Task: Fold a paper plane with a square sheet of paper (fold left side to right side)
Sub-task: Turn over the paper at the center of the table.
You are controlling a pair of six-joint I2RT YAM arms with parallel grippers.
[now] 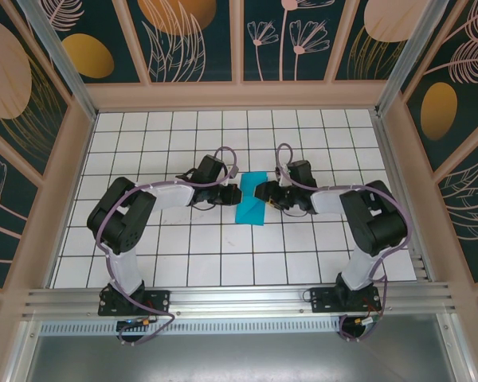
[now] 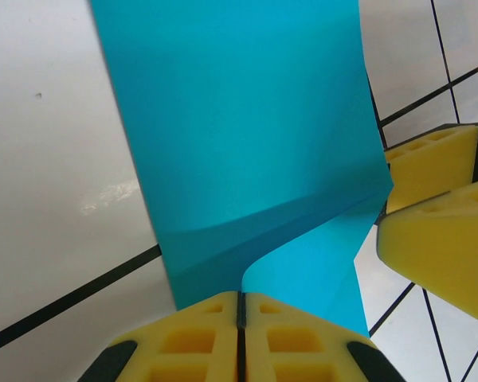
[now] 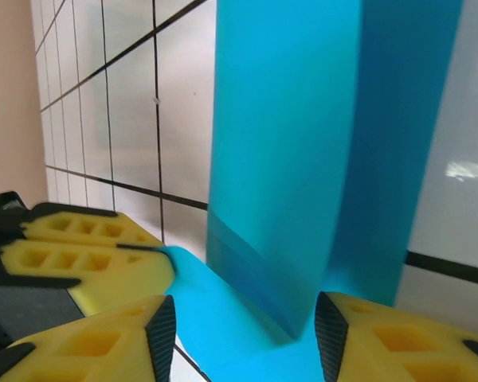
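The square sheet of paper (image 1: 250, 200) is a teal, partly folded strip at the table's middle, between both grippers. In the left wrist view the paper (image 2: 247, 135) curls up from the table, and its near edge is pinched in my left gripper (image 2: 240, 301), whose yellow fingers are pressed together. My right gripper (image 3: 245, 338) is open, its two fingers either side of the paper's lower part (image 3: 279, 159) without squeezing it. From above, the left gripper (image 1: 237, 193) and the right gripper (image 1: 260, 193) face each other across the sheet, very close.
The white grid table (image 1: 183, 247) has free tiles on all sides of the paper. Wooden-framed patterned walls (image 1: 239, 95) close in the back and sides. An aluminium rail (image 1: 239, 298) carries the arm bases at the near edge.
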